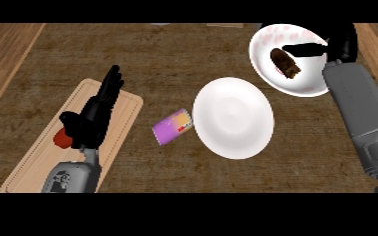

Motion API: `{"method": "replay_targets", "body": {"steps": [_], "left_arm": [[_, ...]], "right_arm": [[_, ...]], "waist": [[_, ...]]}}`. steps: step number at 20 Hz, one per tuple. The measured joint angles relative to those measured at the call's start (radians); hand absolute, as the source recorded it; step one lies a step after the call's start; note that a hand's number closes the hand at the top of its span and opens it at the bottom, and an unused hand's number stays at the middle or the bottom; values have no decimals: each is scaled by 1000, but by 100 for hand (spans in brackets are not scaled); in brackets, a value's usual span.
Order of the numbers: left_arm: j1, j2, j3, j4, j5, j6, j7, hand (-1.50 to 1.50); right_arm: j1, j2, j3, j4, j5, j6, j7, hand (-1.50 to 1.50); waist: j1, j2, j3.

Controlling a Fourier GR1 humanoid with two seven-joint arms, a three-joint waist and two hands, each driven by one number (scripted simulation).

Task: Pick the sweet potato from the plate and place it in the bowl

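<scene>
The right robot hand point(328, 42) sits at the counter's far right corner, above the bowl point(275, 75). Its grey forearm runs up along the right edge of the counter point(170, 60) and covers the bowl's right side. 1 dark finger lies straight across the upper part of the bowl's inside. The remainder of this robot hand is a dark mass at the bowl's far right rim, and I cannot tell whether its fingers are spread or curled.

The sweet potato point(286, 64) lies inside the bowl, a brown oblong tilted on the white inner surface. It sits just below the straight finger. Whether the finger touches it cannot be determined.

The bowl is white with faint pink marks along its far rim.

The plate point(233, 117) is white and stands near the counter's centre, toward the near edge from the bowl and left of it. Nothing lies on it. A purple card-like item point(174, 126) with a yellow and red patch lies flat on the counter, just beside the plate's left rim.

The left robot hand point(94, 111) shows over the counter's near left area, fingers straight and close together, pointing toward the far edge. It rests above a wooden cutting board point(125, 111). A red object point(62, 139) shows on the board, partly hidden by the robot hand's lower left side.
</scene>
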Motion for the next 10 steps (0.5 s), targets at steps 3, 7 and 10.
{"method": "replay_targets", "body": {"steps": [3, 7, 10], "left_arm": [[3, -4, -4, -10, -3, 3, 7, 0], [8, -6, 2, -19, 0, 5, 17, 0], [13, 7, 21, -16, 13, -7, 8, 0]], "right_arm": [[6, 7, -32, -36, -38, -38, -35, -150], [23, 4, -73, -100, -106, -18, -39, -150], [70, 1, -97, -174, -163, 19, -33, -150]], "waist": [[-5, -2, -1], [-11, -6, -1], [-19, -8, -2]]}}
